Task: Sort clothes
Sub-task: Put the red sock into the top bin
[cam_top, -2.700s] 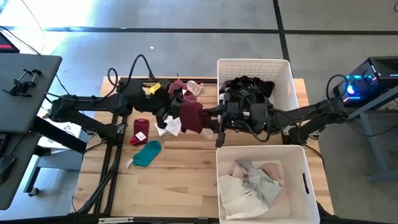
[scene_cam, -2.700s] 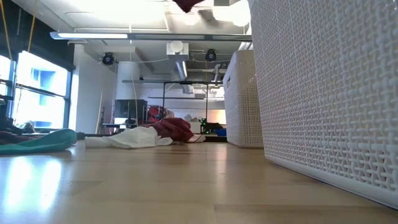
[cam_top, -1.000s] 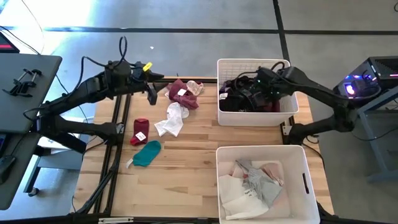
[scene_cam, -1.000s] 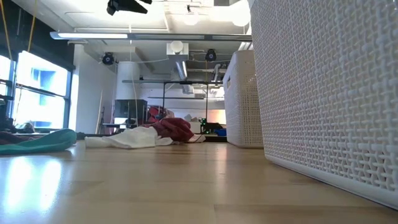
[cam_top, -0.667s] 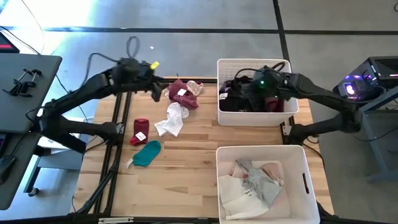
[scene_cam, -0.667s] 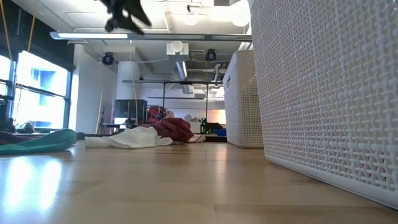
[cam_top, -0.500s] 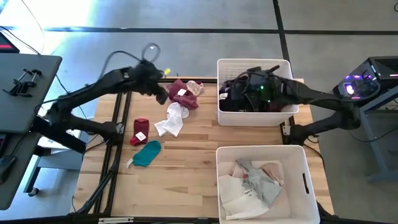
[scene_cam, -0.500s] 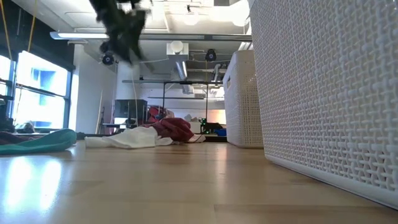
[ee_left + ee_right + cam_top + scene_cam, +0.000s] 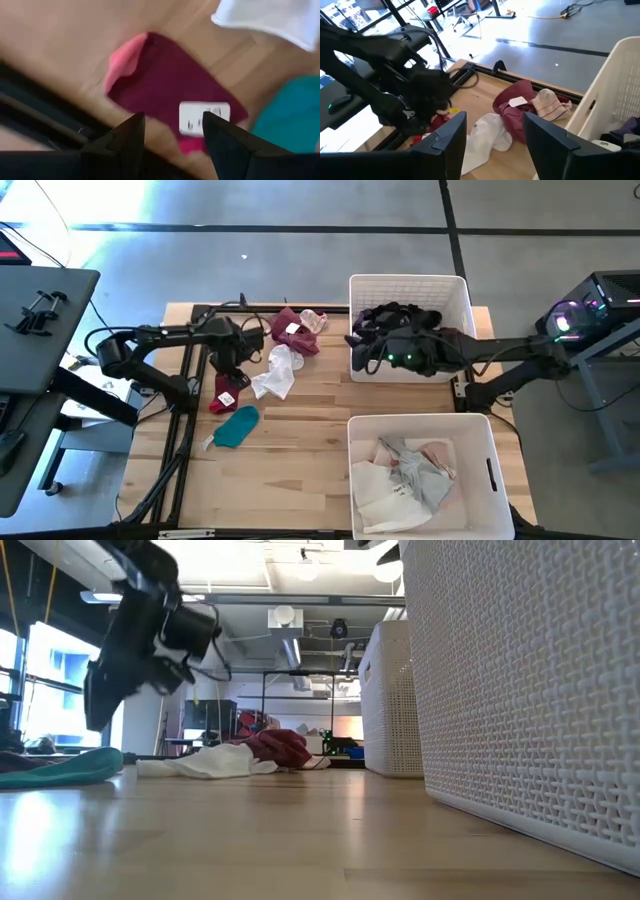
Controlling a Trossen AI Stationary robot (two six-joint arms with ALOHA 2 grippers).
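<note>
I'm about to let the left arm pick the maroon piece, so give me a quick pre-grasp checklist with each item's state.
1. Left gripper open: ok.
2. Left gripper over the maroon garment: ok.
3. Left gripper empty: ok.
4. Maroon garment apart from the white garment and teal garment: ok.
5. Right gripper open and empty: ok.
6. Right gripper away from the pick, at the dark-clothes bin: ok.

Hidden / blurred items, table w/ clothes
L wrist view: maroon garment (image 9: 170,87) motion-blurred, tag (image 9: 204,117) text unreadable; teal garment (image 9: 290,112) cut off at 3 o'clock. Low view: left gripper (image 9: 105,690) blurred, fingertips indistinct.
</note>
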